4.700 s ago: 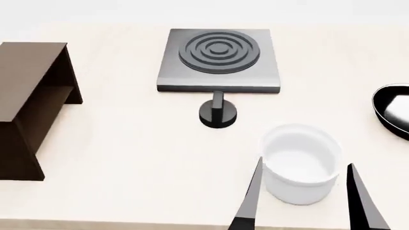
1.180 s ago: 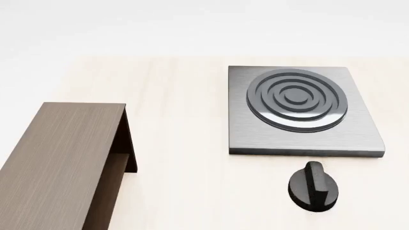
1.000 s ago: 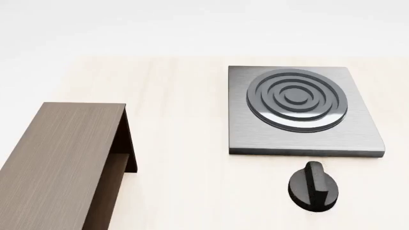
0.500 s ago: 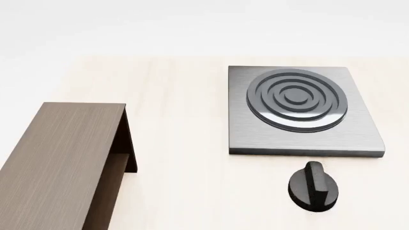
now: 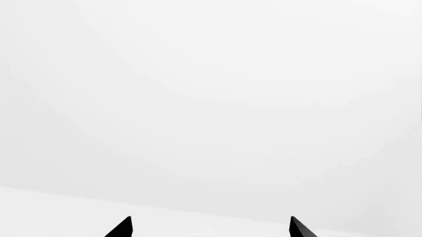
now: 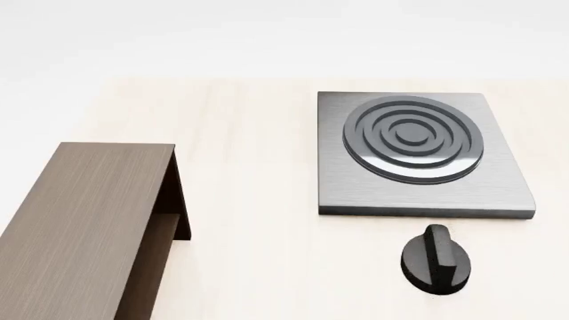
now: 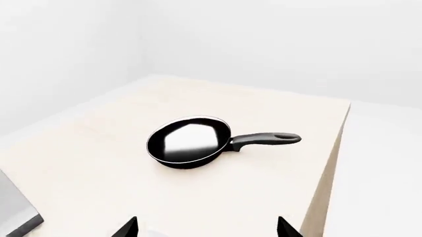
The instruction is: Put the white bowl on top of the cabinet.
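Left hand (image 5: 209, 228): tips spread apart, nothing between them, blank white ahead. Right hand (image 7: 205, 228): tips spread wide; grip on anything cannot be told. Pan (image 7: 189, 142) ahead of right hand on worktop (image 7: 99, 163), handle toward worktop edge. Bowl barely visible. Cabinet (image 6: 76, 220) on worktop, top bare, well apart from stove plate (image 6: 422, 153); knob (image 6: 436, 260) near plate.

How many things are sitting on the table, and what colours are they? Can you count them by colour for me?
Black: 2, the knob and the frying pan
Grey: 1, the stove plate
Brown: 1, the cabinet
White: 1, the bowl
Total: 5
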Motion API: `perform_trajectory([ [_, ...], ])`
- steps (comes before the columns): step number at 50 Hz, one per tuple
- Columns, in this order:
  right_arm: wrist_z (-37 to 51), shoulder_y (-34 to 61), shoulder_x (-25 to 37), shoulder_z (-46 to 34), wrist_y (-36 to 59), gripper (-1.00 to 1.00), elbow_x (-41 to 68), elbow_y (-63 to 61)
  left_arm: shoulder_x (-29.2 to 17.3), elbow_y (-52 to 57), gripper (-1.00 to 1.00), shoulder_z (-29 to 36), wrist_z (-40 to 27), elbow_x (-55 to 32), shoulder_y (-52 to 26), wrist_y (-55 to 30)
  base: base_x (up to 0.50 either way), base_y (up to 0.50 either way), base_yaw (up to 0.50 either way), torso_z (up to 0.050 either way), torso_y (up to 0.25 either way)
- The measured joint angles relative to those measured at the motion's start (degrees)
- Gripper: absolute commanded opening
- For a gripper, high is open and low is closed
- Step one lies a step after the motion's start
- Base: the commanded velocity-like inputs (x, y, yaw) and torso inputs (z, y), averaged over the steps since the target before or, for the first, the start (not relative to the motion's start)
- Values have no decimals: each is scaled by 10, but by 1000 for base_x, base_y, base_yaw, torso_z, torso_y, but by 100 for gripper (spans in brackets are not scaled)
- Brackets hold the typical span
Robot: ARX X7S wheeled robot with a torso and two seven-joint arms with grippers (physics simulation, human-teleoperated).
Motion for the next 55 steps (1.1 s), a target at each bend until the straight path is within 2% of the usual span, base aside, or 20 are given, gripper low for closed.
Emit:
perform_trajectory([
  [8,18,8,6,5,13,100,79,20,-1,-1,100,2,-1,0,-1,0,0,0,0,0,0],
  [19,19,19,9,0,20,100,132,38,-3,-3,100,3,-2,-1,-1,1,0,0,0,0,0],
  [55,-5,72,11,-53,23,100,150,110,-7,-3,100,6,-8,1,-1,0,0,0,0,0,0],
])
